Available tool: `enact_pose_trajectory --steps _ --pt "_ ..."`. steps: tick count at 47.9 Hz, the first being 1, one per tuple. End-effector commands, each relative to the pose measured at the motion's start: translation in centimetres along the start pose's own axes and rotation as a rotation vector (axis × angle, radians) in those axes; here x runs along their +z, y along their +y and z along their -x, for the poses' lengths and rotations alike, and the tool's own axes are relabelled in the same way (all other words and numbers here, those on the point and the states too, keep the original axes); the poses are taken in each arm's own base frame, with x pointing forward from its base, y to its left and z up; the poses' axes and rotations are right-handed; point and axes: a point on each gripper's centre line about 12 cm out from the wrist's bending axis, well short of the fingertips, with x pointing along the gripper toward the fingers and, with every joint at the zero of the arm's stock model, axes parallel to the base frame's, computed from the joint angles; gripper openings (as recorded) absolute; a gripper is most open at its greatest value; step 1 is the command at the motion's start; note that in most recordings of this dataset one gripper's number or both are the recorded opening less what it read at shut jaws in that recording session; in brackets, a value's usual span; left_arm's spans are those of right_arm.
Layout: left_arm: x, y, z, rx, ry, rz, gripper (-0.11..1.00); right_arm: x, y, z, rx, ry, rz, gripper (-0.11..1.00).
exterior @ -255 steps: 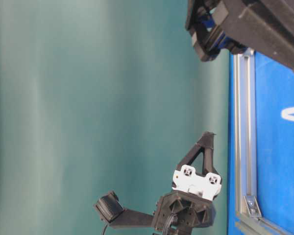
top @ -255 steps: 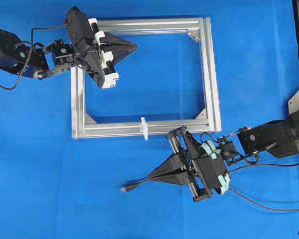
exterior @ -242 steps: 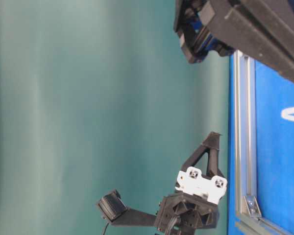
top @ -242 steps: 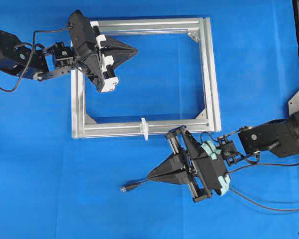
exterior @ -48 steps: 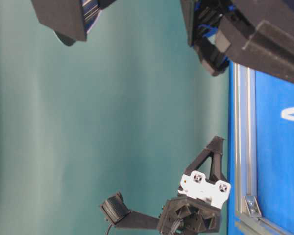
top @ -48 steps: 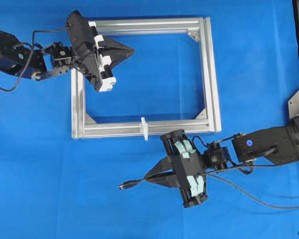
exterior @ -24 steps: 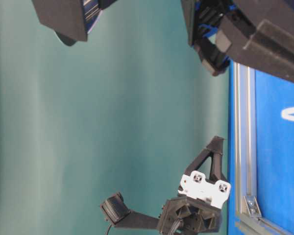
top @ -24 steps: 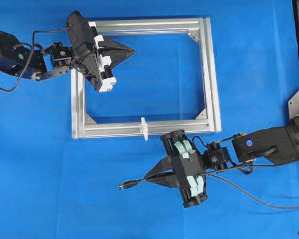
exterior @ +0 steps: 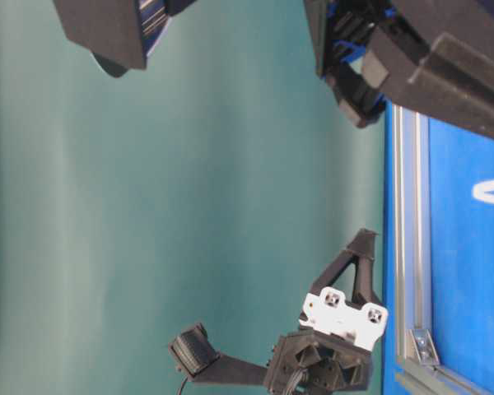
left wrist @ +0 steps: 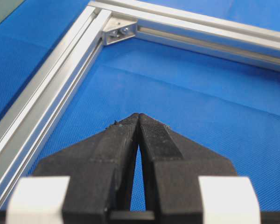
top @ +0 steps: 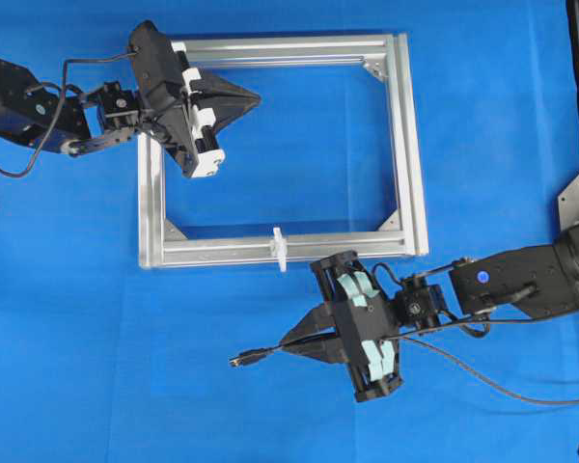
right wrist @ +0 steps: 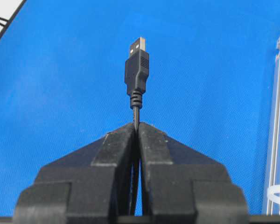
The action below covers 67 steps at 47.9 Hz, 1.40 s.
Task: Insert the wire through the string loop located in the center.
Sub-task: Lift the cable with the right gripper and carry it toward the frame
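1. Since about five seconds back, my right gripper (top: 288, 341) has rolled at the wrist, so its pale green side now faces up, and has slid a little left; my left gripper (top: 254, 96) has barely shifted.
2. Nearest, in my right wrist view, my fingers (right wrist: 113, 148) are pinched on the wire (right wrist: 136, 113) just behind its plug, whose metal end points away over the blue cloth (right wrist: 60, 93).
3. Only the overhead view shows the wire trailing right behind that arm.
4. It also shows the loop (top: 280, 248) standing on the frame (top: 410, 145)'s near bar, above the plug and apart from it.
5. Farther off, my left fingers (left wrist: 119, 140) are pressed together on nothing, hovering inside the frame's top left corner.
6. The table-level view shows the loop at its right edge, but no wire.
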Motion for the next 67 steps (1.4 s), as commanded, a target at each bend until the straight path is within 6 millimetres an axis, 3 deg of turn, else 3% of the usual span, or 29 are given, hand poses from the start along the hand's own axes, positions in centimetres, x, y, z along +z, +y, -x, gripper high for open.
enact_pose_trajectory --steps 1,40,67 --pt "1.6 -0.1 0.3 -0.003 -0.047 0.0 0.0 1.7 0.3 0.4 0.009 -0.048 -0.001 -0.02" --pt "1.7 -0.1 0.3 -0.004 -0.049 -0.001 0.0 1.2 0.3 0.9 0.008 -0.039 0.002 -0.02" --pt "1.7 -0.1 0.3 -0.004 -0.049 0.0 0.0 -2.5 -0.4 7.4 0.0 0.006 -0.006 -0.02"
